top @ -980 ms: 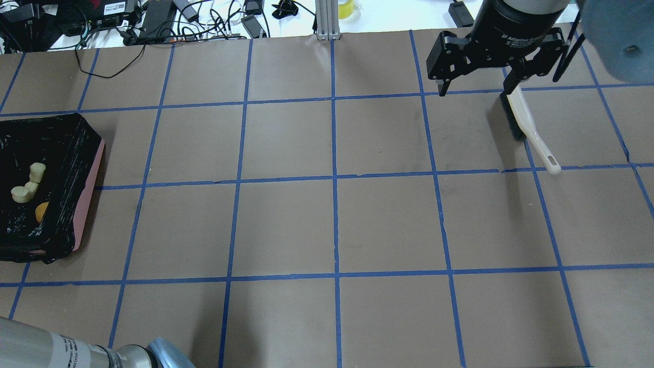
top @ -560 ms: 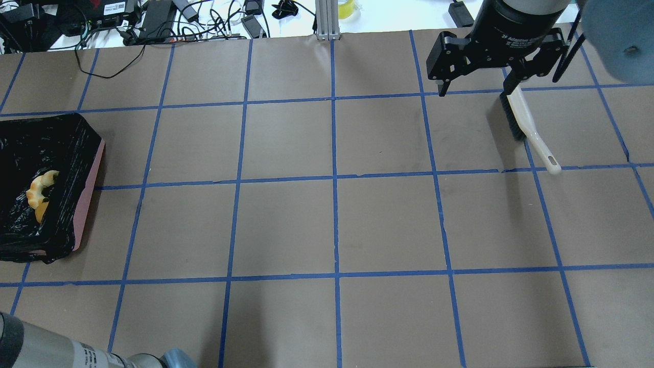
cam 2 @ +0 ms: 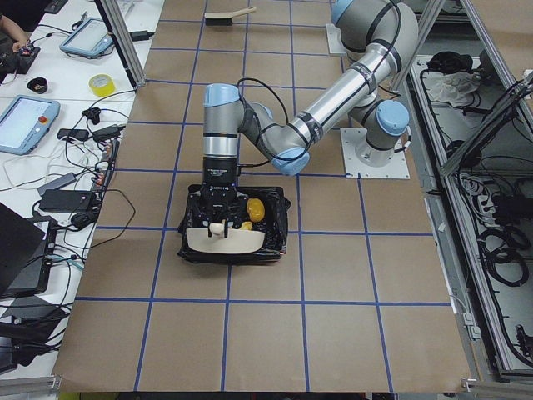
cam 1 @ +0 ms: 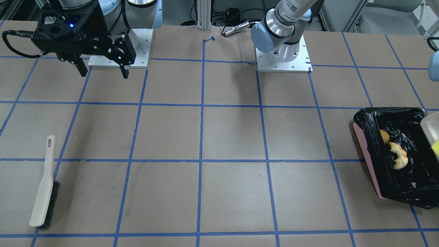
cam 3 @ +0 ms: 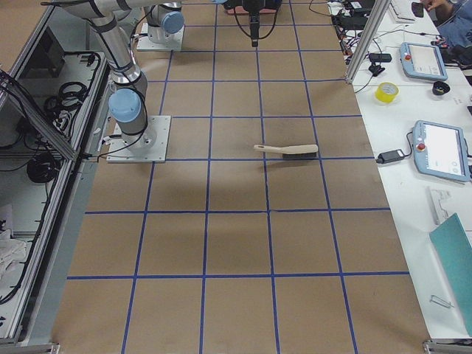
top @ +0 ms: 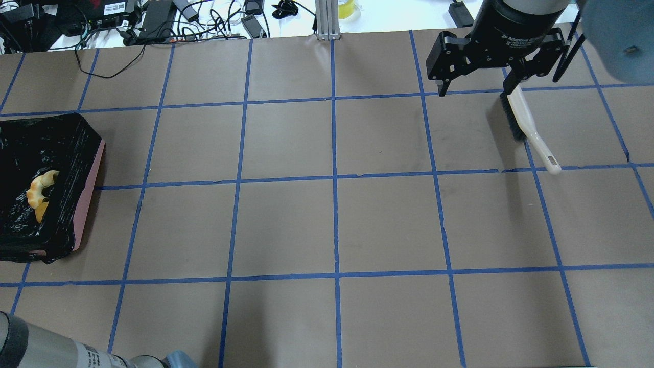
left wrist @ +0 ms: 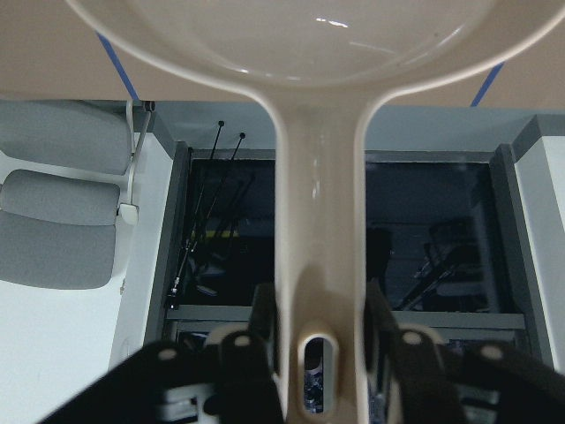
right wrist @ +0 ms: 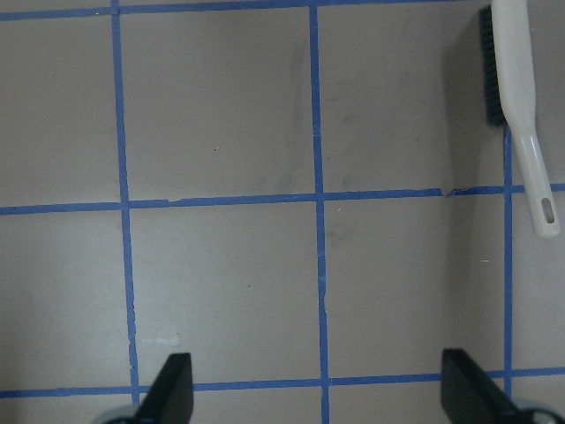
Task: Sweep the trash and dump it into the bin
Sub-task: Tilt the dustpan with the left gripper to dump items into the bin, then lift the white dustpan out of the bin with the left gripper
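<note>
The pink-sided bin (top: 91,189) with its black bag stands at the table's left end; it also shows in the front-facing view (cam 1: 365,151). The curved bread piece (top: 39,188) and the orange-yellow lump (cam 1: 384,136) lie in the bin. My left gripper (left wrist: 318,322) is shut on the handle of the beige dustpan (cam 2: 225,240), which hangs over the bin (cam 2: 279,237). A yellow-green wedge (cam 1: 435,147) shows at the dustpan's edge (cam 1: 430,127). My right gripper (top: 476,88) is open and empty, above the table by the brush (top: 526,121).
The beige brush with dark bristles (cam 1: 44,187) lies flat on the table's right side, also seen in the right wrist view (right wrist: 514,79). Cables and devices (top: 153,20) lie beyond the far edge. An aluminium post (top: 327,20) stands at mid back.
Pale pieces seen in the bin a second ago have given way to the bread piece lying curved in the bag. My left arm's elbow has shifted right. The right arm has not moved.
</note>
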Motion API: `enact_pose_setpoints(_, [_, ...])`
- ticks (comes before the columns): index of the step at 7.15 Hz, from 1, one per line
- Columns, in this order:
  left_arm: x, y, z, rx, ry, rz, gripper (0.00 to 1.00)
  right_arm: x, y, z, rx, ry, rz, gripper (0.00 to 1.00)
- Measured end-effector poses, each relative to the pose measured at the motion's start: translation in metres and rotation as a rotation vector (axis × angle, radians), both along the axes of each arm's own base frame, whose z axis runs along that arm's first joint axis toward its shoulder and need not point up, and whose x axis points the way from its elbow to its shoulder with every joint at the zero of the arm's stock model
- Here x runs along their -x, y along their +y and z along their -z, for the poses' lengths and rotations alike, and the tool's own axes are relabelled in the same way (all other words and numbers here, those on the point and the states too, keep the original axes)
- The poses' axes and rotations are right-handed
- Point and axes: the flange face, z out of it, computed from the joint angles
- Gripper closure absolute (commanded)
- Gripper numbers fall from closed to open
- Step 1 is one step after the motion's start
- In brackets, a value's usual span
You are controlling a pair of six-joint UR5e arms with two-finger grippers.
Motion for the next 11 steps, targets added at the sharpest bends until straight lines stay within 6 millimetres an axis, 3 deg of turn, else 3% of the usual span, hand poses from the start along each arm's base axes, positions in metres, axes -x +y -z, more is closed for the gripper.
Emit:
enact_pose_setpoints(3, [0.030, -0.010, 0.023, -0.026, -0.007, -0.002, 1.00, 0.001, 0.000, 0.000, -0.001, 0.000, 0.000, 0.00])
enact_pose_setpoints(7, [0.040, -0.014, 0.029, -0.037, -0.002, 0.016, 1.00, 0.002, -0.001, 0.000, 0.001, 0.002, 0.002, 0.00])
enact_pose_setpoints(8, [0.043, -0.017, 0.015, -0.026, -0.006, 0.036, 1.00, 0.003, -0.001, 0.000, 0.001, 0.003, 0.004, 0.00])
enact_pose_setpoints(11, [0.051, -0.028, -0.053, -0.009, 0.104, 0.153, 1.00, 0.004, -0.001, 0.000, 0.001, 0.012, 0.006, 0.00])
